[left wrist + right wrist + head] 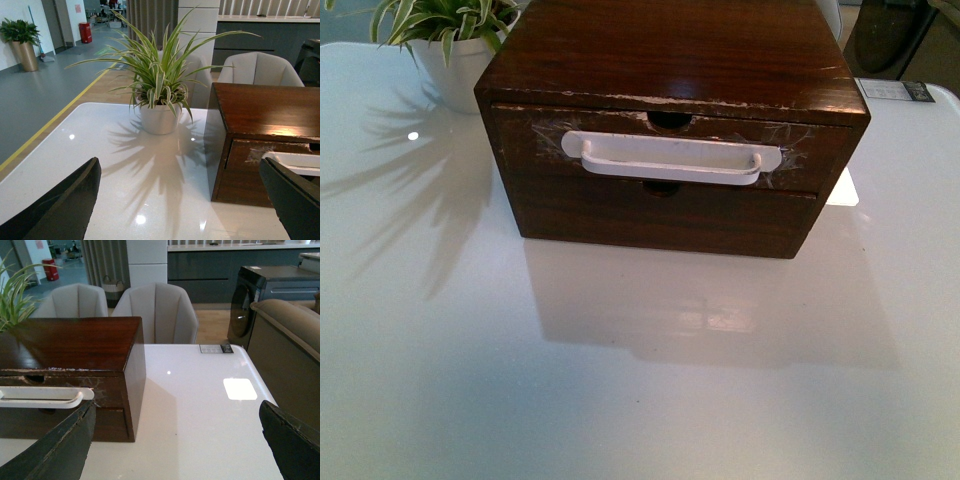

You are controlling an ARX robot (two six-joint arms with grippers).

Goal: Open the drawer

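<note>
The drawer (525, 145) is the upper front of the dark wooden box (670, 50), and it is closed: its face sits flush with the box and no pale inside shows. The white bar handle (670, 160) lies across its middle, fixed with clear tape, just under the half-round notch in the top edge. Below it is the plain lower front (660, 215), which is not my target.

The box stands on the white table (620, 380), at the far middle from the body camera, with a potted plant (460, 60) just beside its far left corner.

Neither arm appears in the front view. From the wrist cameras I see that the left gripper (179, 170) and the right gripper (177, 410) both have their fingers spread wide and hold nothing. Each one hangs on its own side of the box, apart from the handle.

I judge that the task is not started. Everything is left: to bring one gripper to the handle, to close on the bar, and to pull the drawer out toward me.
</note>
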